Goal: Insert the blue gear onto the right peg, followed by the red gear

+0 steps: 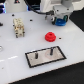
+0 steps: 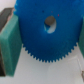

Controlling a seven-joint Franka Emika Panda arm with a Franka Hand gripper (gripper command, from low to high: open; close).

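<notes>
**A:** From the exterior view, we've got the white robot gripper [image 1: 61,18] up at the back of the white table [image 1: 12,60], and tucked under it is the bright blue round plastic gear [image 1: 61,21]. It looks lifted, though we can't say for sure that it's clear of the surface.

**B:** And the bright red round plastic gear with its raised hub [image 1: 50,36] sits alone on the table, between the gripper and the black-bordered grey rectangular plate [image 1: 46,56]. Nobody's touching it.

**A:** On that plate we see two upright pins. The darker, thicker one, the right peg [image 1: 51,50], stands bare. Nothing threaded on it yet.

**B:** There's also a small beige blocky object [image 1: 18,27] off toward the exterior view's left, well apart from the action.

**A:** Over to the wrist view, and the blue gear [image 2: 47,31] fills the frame, teeth crisp, centre hole open. A green finger pad [image 2: 10,47] presses against its edge, so we read the fingers as clamped on the gear; the opposite pad is barely visible.

**B:** So we'd judge it early days: blue gear grasped, still well away from the peg. Carrying it over, seating it, then fetching the red one all remain.
</notes>
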